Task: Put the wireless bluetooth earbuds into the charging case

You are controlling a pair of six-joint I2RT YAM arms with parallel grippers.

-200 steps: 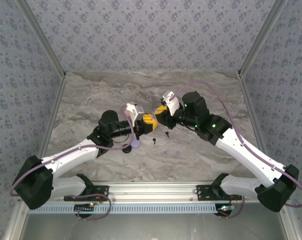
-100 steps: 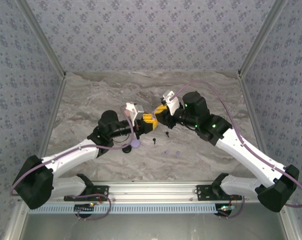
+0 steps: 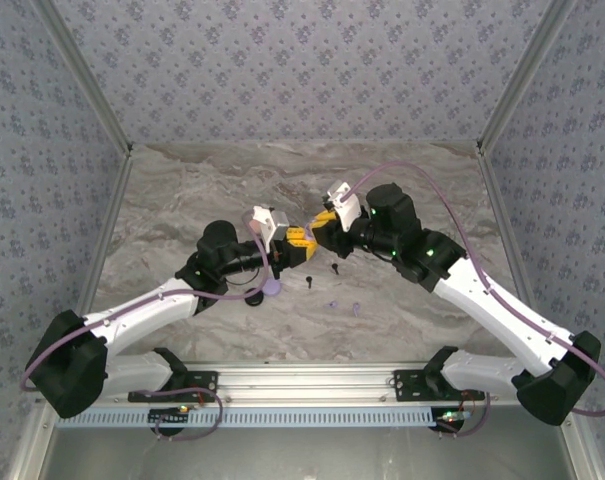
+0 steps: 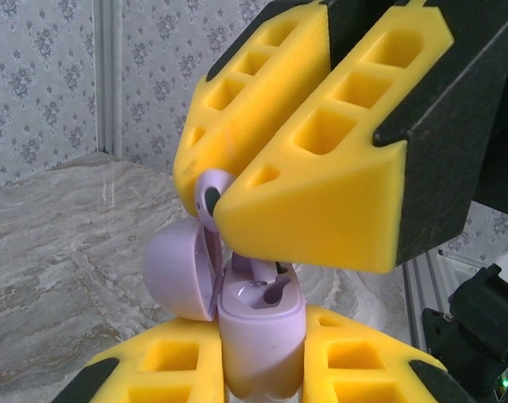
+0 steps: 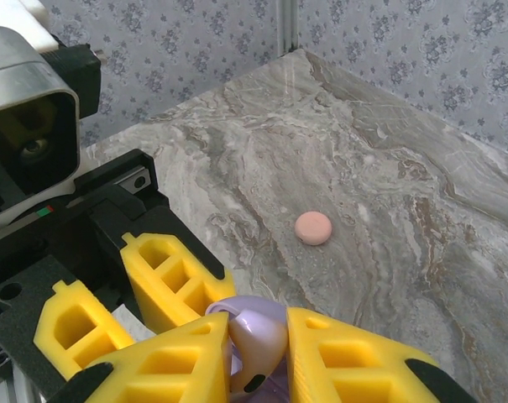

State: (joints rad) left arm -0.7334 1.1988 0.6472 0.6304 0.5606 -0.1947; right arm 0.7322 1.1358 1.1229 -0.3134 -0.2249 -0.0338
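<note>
Bud, pinched in right end effector, is to be lowered gently, stem aligned, into open case gripped just beneath by left end effector.

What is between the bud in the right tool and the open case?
Nothing visible. The bud hangs just above the case, and the lid is swung open to the side, clear of the path down into the opening.
</note>
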